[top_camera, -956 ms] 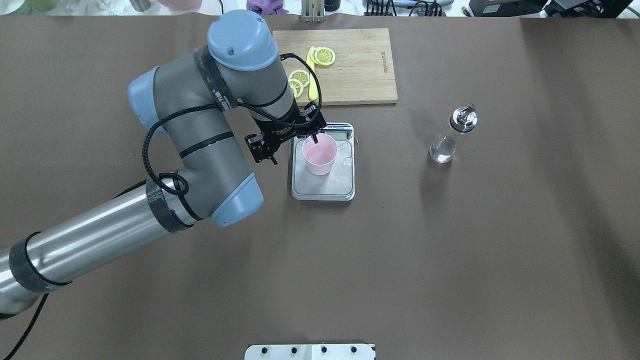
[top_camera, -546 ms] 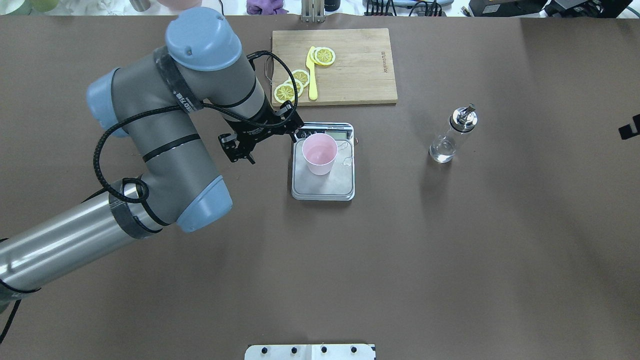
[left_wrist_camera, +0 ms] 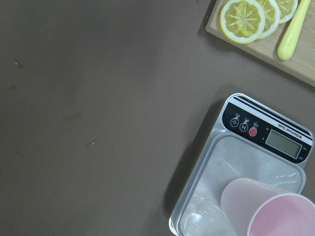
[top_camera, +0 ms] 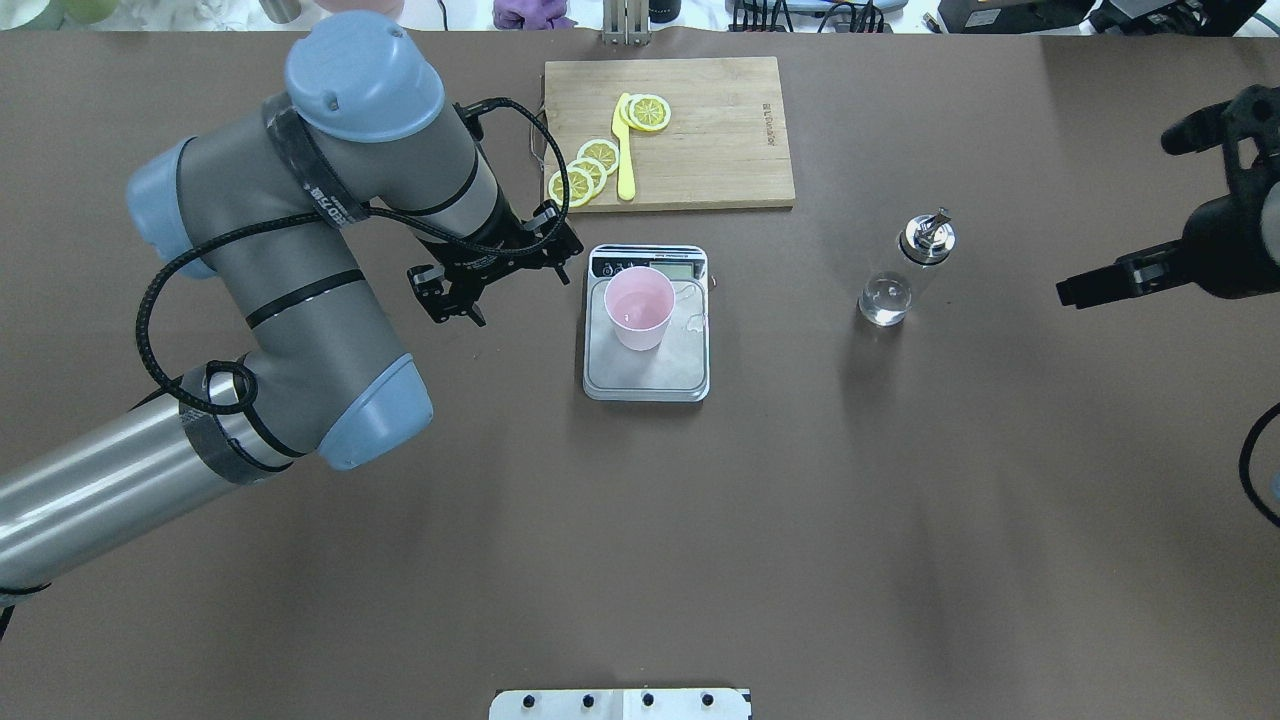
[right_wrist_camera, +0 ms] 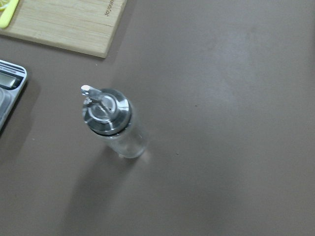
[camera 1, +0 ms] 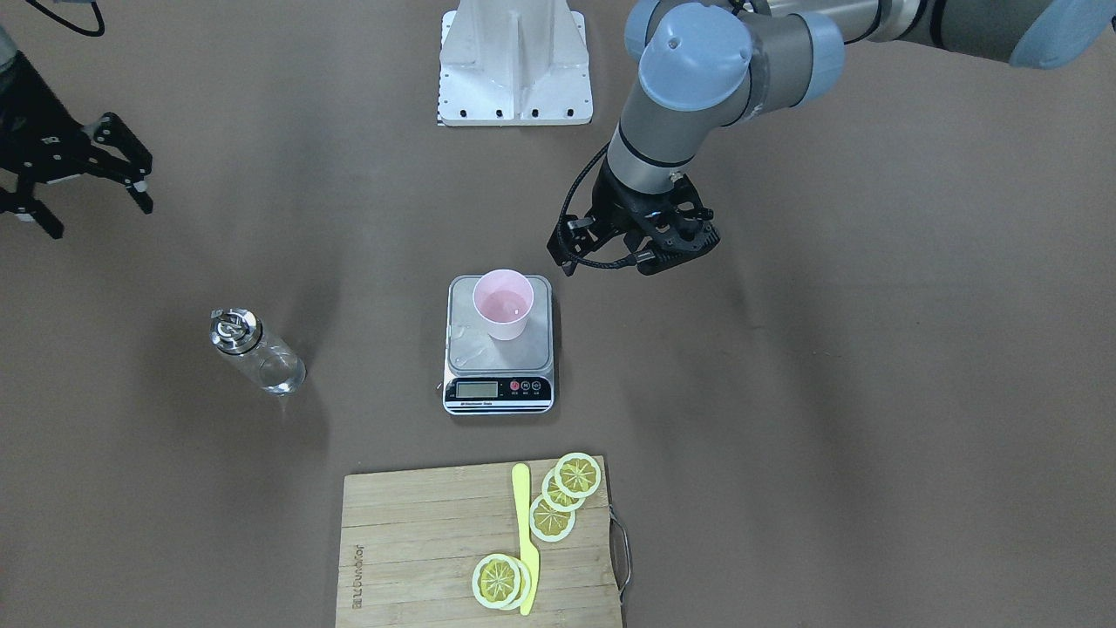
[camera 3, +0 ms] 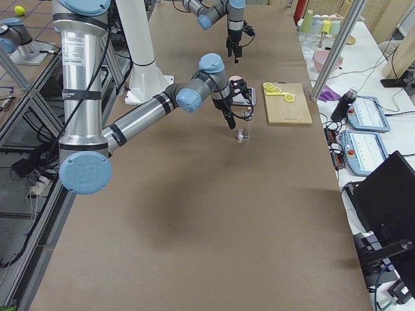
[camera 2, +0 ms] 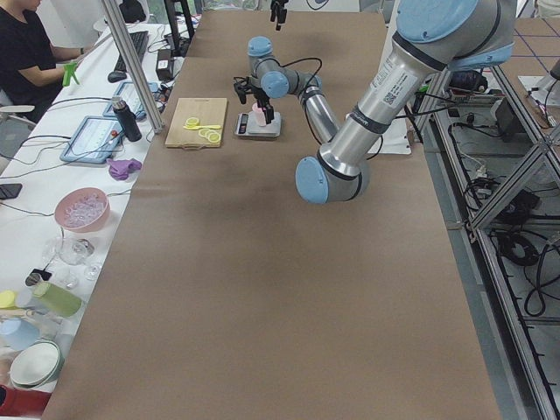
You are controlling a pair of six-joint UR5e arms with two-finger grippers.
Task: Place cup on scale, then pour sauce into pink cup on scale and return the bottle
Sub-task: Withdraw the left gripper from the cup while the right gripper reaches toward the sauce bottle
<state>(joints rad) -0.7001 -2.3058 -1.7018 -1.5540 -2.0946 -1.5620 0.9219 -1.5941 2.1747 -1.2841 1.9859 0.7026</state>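
The left gripper (top_camera: 495,265) has moved back from the cup (top_camera: 640,305), which stands on the scale (top_camera: 647,375), and the right gripper (top_camera: 1118,218) has come in near the bottle (top_camera: 900,275); both are wide open and hold nothing.

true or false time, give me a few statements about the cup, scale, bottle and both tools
1. The cup stands on the scale. True.
2. The left tool grips the cup. False: it is open, off to the cup's side and apart from it.
3. The bottle stands upright on the table with its cap on. True.
4. The right tool holds the bottle. False: it is open and apart from the bottle, holding nothing.
5. Lemon slices lie on the cutting board. True.
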